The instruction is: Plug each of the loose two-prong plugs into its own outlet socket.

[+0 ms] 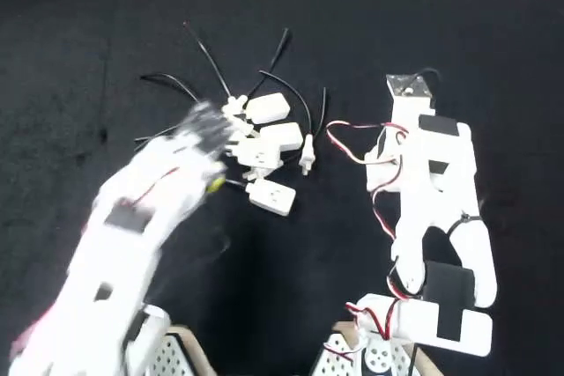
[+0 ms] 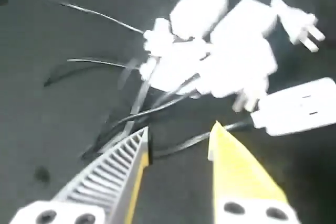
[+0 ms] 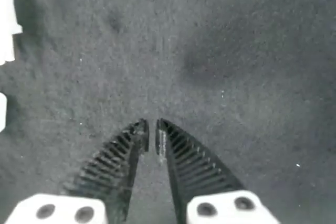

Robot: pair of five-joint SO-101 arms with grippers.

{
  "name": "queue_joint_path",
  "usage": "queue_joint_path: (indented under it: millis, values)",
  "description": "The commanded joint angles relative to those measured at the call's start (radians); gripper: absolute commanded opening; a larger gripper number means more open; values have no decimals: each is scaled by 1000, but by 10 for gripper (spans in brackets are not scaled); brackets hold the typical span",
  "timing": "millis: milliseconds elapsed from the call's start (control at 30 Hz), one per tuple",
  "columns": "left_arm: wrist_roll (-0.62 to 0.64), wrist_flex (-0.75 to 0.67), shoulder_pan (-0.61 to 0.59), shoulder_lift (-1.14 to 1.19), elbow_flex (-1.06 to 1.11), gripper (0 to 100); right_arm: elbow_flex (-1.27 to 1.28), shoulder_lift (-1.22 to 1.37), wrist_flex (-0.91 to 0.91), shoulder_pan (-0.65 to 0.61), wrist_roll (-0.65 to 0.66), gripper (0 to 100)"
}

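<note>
- A cluster of white pieces is seen on the black table cloth [image 1: 493, 33], a little left of centre in the high view: blocky outlet sockets [image 1: 267, 108] and small plugs, each trailing a short black cord [image 1: 207, 55]
- One lower socket [image 1: 271, 197] is set at the bottom edge of the cluster; its two slots are shown in the left wrist view
- A loose plug [image 1: 307, 154] is found at the cluster's right edge, just beside the sockets but seated in none; its two bare prongs are shown in the left wrist view
- The left gripper [image 2: 179, 129] is held with its fingers apart, one grey and ribbed, the other yellow, and nothing is clamped between them
- A thin black cord is seen crossing the gap near the fingertips, and the white cluster lies just beyond the tips
- In the high view the left gripper is placed at the cluster's left edge, blurred, with its arm running in from the lower left
- The right gripper [image 3: 152, 129] is seen with its black ribbed fingers almost together, a thin slit between the tips, with nothing held, over bare cloth
- In the high view it is placed right of centre, well apart from the cluster
</note>
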Motion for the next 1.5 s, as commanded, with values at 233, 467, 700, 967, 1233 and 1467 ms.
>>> queue_joint_path:
  millis: [233, 467, 700, 967, 1233, 1467]
  values:
    - [5, -287, 36, 331, 4, 192, -5, -39, -11, -12, -3, 38]
    - [31, -692, 13, 445, 136, 188, -7, -39, -11, -12, -2, 38]
    - [288, -638, -139, 520, 18, 188, -5, -39, -11, -14, -2, 38]
    - [204, -433, -91, 557, -56, 188, 4, -39, -12, -26, 0, 38]
    - [308, 6, -242, 281, -117, 188, 50, -50, -103, -381, 141, 40]
    - [281, 175, -486, -284, 102, 188, -5, -39, -160, -577, 305, 173]
